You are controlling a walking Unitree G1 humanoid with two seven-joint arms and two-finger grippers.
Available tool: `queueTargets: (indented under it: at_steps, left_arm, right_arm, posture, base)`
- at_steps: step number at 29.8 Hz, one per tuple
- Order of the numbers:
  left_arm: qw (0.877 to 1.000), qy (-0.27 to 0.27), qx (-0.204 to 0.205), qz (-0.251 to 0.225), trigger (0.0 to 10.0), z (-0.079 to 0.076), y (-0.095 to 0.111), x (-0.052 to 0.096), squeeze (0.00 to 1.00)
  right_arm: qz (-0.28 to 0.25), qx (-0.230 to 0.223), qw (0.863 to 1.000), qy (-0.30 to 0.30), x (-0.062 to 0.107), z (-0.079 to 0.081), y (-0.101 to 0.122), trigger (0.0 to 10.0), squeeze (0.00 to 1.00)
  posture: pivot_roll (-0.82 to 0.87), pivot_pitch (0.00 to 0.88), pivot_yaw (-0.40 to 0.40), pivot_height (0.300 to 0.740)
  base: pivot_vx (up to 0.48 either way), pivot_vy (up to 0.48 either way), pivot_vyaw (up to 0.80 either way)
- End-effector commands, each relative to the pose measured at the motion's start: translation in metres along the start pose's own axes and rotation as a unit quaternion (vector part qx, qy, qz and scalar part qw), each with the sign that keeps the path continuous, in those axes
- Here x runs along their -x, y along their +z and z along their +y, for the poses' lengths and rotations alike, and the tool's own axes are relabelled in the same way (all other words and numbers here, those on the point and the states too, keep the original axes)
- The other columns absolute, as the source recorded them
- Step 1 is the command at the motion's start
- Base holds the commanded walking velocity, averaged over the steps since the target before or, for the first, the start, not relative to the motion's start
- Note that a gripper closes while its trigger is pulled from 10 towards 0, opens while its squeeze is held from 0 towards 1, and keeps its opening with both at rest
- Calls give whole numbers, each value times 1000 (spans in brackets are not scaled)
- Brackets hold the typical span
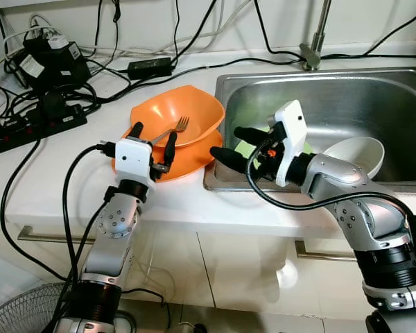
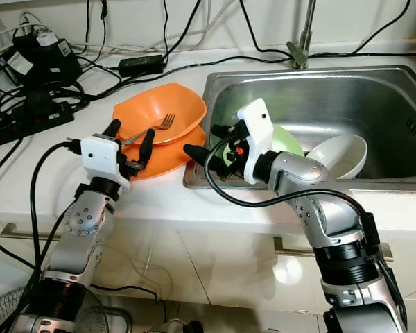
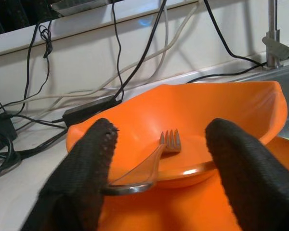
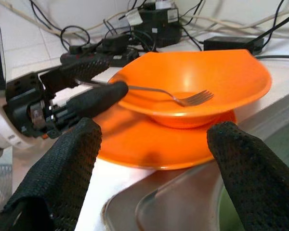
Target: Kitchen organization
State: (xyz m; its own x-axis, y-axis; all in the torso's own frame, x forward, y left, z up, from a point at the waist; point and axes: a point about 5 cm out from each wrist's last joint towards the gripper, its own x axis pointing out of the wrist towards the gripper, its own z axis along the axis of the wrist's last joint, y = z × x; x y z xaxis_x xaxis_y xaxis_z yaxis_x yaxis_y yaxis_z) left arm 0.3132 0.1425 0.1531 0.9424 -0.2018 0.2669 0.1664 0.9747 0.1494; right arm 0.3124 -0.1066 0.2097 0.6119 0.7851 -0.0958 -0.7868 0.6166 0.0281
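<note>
Fork (image 1: 172, 130) seen lying in the orange bowl (image 1: 187, 111), tines pointing toward the sink (image 1: 333, 90) and the back wall, handle sticking out over the bowl's near rim toward the robot. Long axis slanted, running from the left claw up to the bowl's middle. Bowl stacked on an orange plate (image 1: 187, 161), both on the white counter (image 1: 55, 180) just beside the sink's left edge.

Left claw (image 1: 153, 141) placed at the plate's near-left side, fingers spread apart, one on each side of the fork handle, not closed on it. Handle end seen between the two fingers (image 3: 82, 163) in the left wrist view.

Right claw (image 1: 230, 144) hovering over the sink's left rim, also wide open, holding nothing, pointed toward the bowl.

White bowl (image 1: 357, 156) and something green (image 2: 288, 142) resting inside the sink. Black cables (image 1: 48, 104) piled on the counter's far left.
</note>
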Motion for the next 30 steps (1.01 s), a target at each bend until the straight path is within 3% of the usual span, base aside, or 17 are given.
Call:
queueTargets:
  at_steps: [1,30]
  left_arm:
    - [1000,3,-2,4,0,4,-2,0,0]
    - [1000,8,4,-4,0,9,-1,-7,0]
  right_arm:
    - [2,8,1000,10,0,5,1,10000,0]
    - [-16,13,1000,5,-5,5,4,10000,0]
  posture:
    - [-54,41,150,740]
    - [-49,34,157,740]
  base:
    - [0,0,0]
    - [0,0,0]
